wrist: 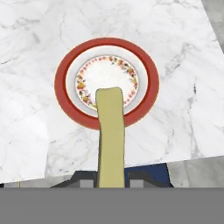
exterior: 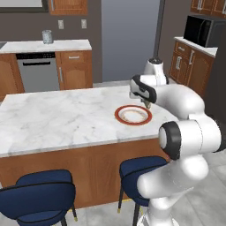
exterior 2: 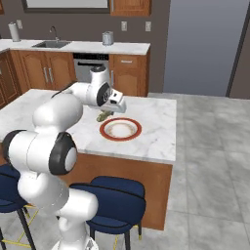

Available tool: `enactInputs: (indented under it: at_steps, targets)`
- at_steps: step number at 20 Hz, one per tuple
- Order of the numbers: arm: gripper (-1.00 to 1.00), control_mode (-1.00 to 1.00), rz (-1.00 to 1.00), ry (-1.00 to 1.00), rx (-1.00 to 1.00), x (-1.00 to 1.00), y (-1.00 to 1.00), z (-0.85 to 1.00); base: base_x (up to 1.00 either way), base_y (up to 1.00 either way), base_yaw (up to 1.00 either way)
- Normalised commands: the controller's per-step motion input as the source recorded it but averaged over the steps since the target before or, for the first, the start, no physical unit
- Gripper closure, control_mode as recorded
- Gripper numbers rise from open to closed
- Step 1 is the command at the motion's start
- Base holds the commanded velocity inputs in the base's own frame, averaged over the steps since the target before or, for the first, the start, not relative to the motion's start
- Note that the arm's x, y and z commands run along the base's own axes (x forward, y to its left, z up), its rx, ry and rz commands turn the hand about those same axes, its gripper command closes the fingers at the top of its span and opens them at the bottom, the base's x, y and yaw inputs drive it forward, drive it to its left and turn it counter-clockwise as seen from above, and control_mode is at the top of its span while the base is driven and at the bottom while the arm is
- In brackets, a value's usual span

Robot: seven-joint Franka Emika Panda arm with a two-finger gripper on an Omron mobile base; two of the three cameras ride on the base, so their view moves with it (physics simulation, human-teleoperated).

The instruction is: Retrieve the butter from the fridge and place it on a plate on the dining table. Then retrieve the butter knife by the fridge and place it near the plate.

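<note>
Butter (wrist: 110, 135) is held clamped between the jaws of the gripper (wrist: 111, 183), held up beside the plate (wrist: 146, 65), its tip not yet over the plate's centre. Moving over the plate and release onto it are judged the remaining steps, then the knife fetch. The plate sits near the dining table (wrist: 39, 61) edge at 6 o'clock in the hand view; bare marble lies at 12 o'clock.

**Even, flat light in soft rendered frames**

The light is bright and diffuse, with no glare. On the dining table (wrist: 183, 52) a pale lighter patch lies left of the plate (wrist: 148, 83) in the hand view. Under the table's edge the wooden base reads darker in both base views. All frames look slightly soft, with blurred edges, and show no bending near the borders.
</note>
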Motion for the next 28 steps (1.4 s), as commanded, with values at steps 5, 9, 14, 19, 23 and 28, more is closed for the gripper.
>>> enactInputs:
  at_steps: [5, 9, 14, 19, 23, 28]
  targets:
    - [1.0, -1.0, 0.0, -0.02, 0.0, 0.53, 0.0, -0.44, 0.0, 0.0, 0.0]
    - [1.0, -1.0, 0.0, 0.0, 0.0, 0.57, -0.01, -0.32, 0.0, 0.0, 0.0]
    - [1.0, -1.0, 0.0, 0.01, 0.0, 0.48, -0.01, -0.31, 0.0, 0.0, 0.0]
    - [1.0, -1.0, 0.0, 0.0, 0.0, 0.44, -0.01, -0.4, 0.0, 0.0, 0.0]
    - [1.0, -1.0, 0.0, 0.0, 0.0, 0.18, -0.05, -0.38, 0.0, 0.0, 0.0]
    - [1.0, -1.0, 0.0, 0.0, 0.0, 0.0, -0.08, -0.41, 0.0, 0.0, 0.0]
